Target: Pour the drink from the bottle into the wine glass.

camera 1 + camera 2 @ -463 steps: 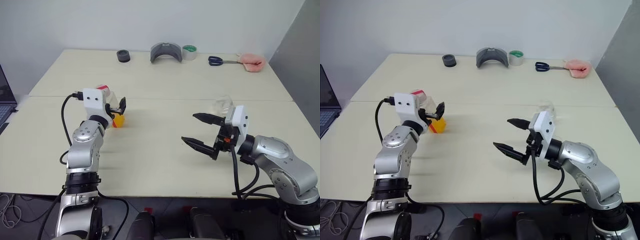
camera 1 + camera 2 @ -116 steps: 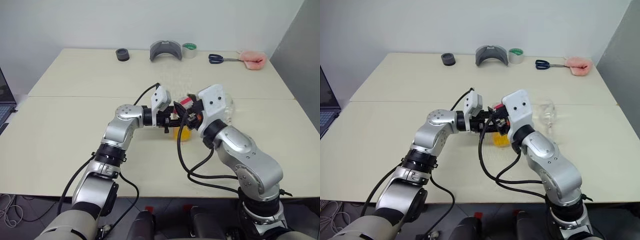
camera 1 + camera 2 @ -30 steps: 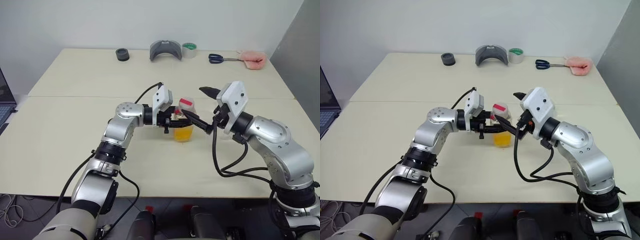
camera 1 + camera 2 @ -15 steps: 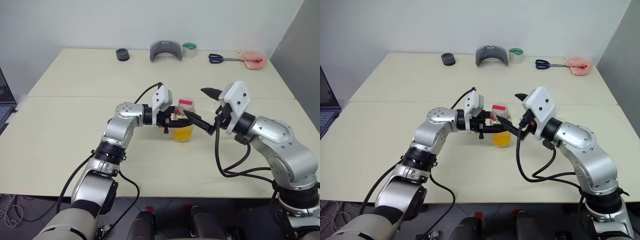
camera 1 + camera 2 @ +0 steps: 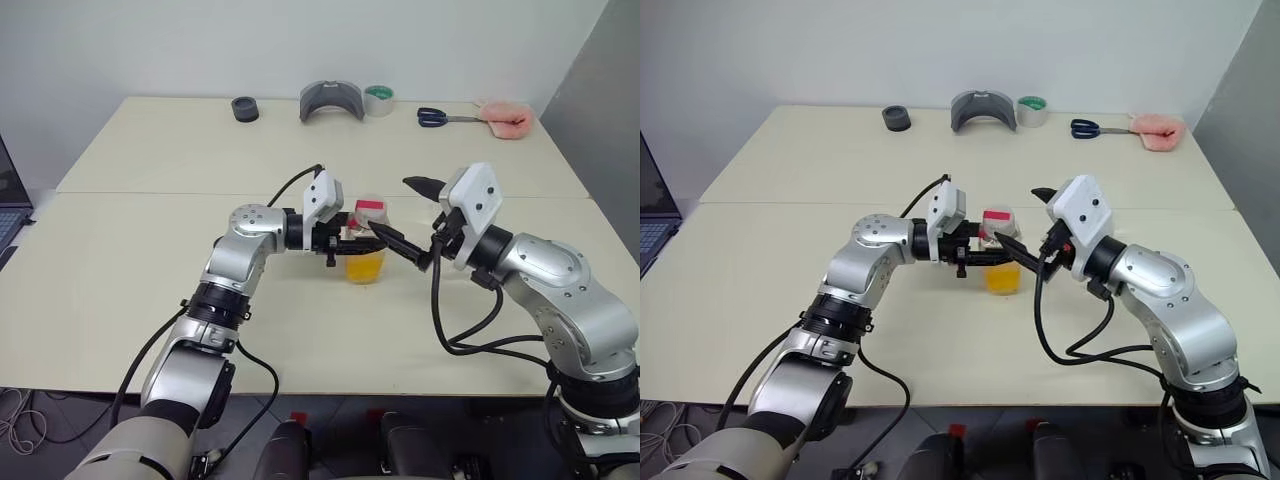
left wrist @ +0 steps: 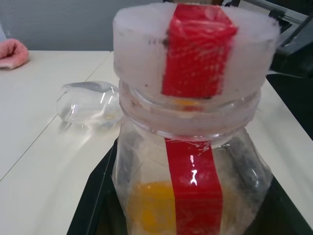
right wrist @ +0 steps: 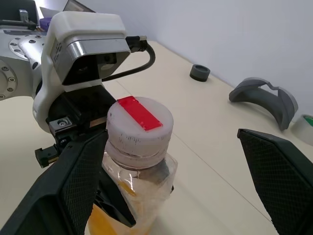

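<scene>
Near the table [image 5: 150,300] centre, the left gripper [image 5: 345,237] clamps the bottle [image 5: 366,240], cap [image 7: 140,122] still on. The right gripper [image 5: 405,215] stands spread wide around the cap. Risk: twisting could spin the bottle, bumping the nearby wine glass [image 6: 90,105].

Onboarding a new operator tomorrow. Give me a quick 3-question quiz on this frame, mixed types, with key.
1. True or false: the cap is off the bottle.
2. Which gripper is clamped on the bottle?
A. left gripper
B. right gripper
C. neither
3. Fill in: the wine glass lies on its ___ on the table.

Key: 1 false, the cap is on. 2 A; the right gripper's jaws stand wide open near the cap. 3 side.
</scene>
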Action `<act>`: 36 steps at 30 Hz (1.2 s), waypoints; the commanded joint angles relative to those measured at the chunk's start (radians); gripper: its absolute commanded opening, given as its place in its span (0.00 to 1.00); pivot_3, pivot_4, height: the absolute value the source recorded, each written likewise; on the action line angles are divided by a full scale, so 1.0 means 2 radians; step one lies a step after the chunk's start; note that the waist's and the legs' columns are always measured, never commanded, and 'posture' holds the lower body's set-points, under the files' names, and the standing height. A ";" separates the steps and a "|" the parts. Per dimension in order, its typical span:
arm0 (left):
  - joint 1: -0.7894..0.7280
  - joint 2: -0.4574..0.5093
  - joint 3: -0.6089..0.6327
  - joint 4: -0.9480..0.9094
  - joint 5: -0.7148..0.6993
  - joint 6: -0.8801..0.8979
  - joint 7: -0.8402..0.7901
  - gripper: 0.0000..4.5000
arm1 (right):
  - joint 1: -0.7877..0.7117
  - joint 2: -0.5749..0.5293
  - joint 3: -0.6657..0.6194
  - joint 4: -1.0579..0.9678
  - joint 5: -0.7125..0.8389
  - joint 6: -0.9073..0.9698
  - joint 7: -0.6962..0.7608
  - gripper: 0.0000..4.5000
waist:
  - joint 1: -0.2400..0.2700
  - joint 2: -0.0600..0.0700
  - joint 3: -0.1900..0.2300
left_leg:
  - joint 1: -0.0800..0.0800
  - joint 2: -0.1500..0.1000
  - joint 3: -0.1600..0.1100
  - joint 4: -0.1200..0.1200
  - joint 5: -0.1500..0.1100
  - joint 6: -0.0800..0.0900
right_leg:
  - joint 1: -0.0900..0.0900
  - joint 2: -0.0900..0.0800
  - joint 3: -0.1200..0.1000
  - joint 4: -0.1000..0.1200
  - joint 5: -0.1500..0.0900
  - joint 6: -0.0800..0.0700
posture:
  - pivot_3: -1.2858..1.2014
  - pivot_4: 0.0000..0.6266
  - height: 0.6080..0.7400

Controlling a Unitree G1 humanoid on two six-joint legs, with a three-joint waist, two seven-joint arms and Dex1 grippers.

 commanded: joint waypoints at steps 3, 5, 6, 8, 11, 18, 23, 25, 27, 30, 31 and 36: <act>-0.005 0.000 0.008 -0.014 -0.007 -0.013 -0.006 0.40 | -0.002 -0.004 -0.025 -0.012 0.001 -0.002 -0.009 1.00 | 0.000 0.000 0.000 | 0.000 0.000 0.000 0.000 0.000 0.000 | 0.000 0.000 0.000 0.000 0.000 0.000 | 0.52 0.24 1.00; -0.005 -0.001 0.008 -0.014 -0.007 -0.013 -0.006 0.40 | -0.002 -0.004 -0.025 -0.013 0.002 -0.002 -0.009 1.00 | 0.000 0.000 0.000 | 0.000 0.000 0.000 0.000 0.000 0.000 | 0.000 0.000 0.000 0.000 0.000 0.000 | 0.52 0.24 1.00; -0.005 -0.001 0.008 -0.014 -0.006 -0.013 -0.006 0.40 | -0.002 -0.004 -0.025 -0.014 0.003 -0.001 -0.009 1.00 | 0.000 0.000 0.000 | 0.000 0.000 0.000 0.000 0.000 0.000 | 0.000 0.000 0.000 0.000 0.000 0.000 | 0.52 0.24 1.00; -0.006 -0.001 0.008 -0.013 -0.006 -0.013 -0.006 0.40 | -0.003 -0.003 -0.025 -0.015 0.004 -0.001 -0.008 1.00 | 0.000 0.000 0.000 | 0.000 0.000 0.000 0.000 0.000 0.000 | 0.000 0.000 0.000 0.000 0.000 0.000 | 0.52 0.24 1.00; -0.006 -0.001 0.009 -0.013 -0.006 -0.013 -0.005 0.40 | -0.004 -0.002 -0.025 -0.019 0.010 0.001 -0.005 1.00 | 0.000 0.000 0.000 | 0.000 0.000 0.000 0.000 0.000 0.000 | 0.000 0.000 0.000 0.000 0.000 0.000 | 0.52 0.24 1.00; -0.006 -0.002 0.010 -0.013 -0.006 -0.013 -0.004 0.40 | -0.006 -0.003 -0.021 -0.025 0.019 0.005 -0.004 1.00 | 0.000 0.000 0.000 | 0.000 0.000 0.000 0.000 0.000 0.000 | 0.000 0.000 0.000 0.000 0.000 0.000 | 0.52 0.24 1.00; -0.006 -0.002 0.010 -0.013 -0.006 -0.013 -0.003 0.40 | -0.007 -0.002 -0.018 -0.025 0.022 0.004 -0.005 1.00 | 0.000 0.000 0.000 | 0.000 0.000 0.000 0.000 0.000 0.000 | 0.000 0.000 0.000 0.000 0.000 0.000 | 0.52 0.24 1.00; -0.006 -0.003 0.010 -0.013 -0.006 -0.013 -0.003 0.40 | -0.007 -0.003 -0.018 -0.025 0.022 0.004 -0.004 1.00 | 0.000 0.000 0.000 | 0.000 0.000 0.000 0.000 0.000 0.000 | 0.000 0.000 0.000 0.000 0.000 0.000 | 0.52 0.24 1.00; -0.006 -0.003 0.010 -0.013 -0.006 -0.013 -0.003 0.40 | -0.005 -0.004 -0.020 -0.026 0.026 0.006 -0.003 1.00 | 0.000 0.000 0.000 | 0.000 0.000 0.000 0.000 0.000 0.000 | 0.000 0.000 0.000 0.000 0.000 0.000 | 0.52 0.24 1.00; -0.006 -0.003 0.010 -0.012 -0.005 -0.013 -0.003 0.40 | -0.004 -0.008 -0.026 -0.029 0.034 0.009 0.002 1.00 | 0.000 0.000 0.000 | 0.000 0.000 0.000 0.000 0.000 0.000 | 0.000 0.000 0.000 0.000 0.000 0.000 | 0.52 0.24 1.00; -0.006 -0.003 0.010 -0.012 -0.005 -0.013 -0.003 0.40 | -0.003 -0.011 -0.029 -0.031 0.039 0.011 0.006 1.00 | 0.000 0.000 0.000 | 0.000 0.000 0.000 0.000 0.000 0.000 | 0.000 0.000 0.000 0.000 0.000 0.000 | 0.52 0.24 1.00; -0.007 -0.002 0.011 -0.009 -0.005 -0.014 -0.004 0.40 | -0.003 -0.023 -0.036 -0.032 0.058 0.016 0.017 1.00 | 0.000 0.000 0.000 | 0.000 0.000 0.000 0.000 0.000 0.000 | 0.000 0.000 0.000 0.000 0.000 0.000 | 0.52 0.24 1.00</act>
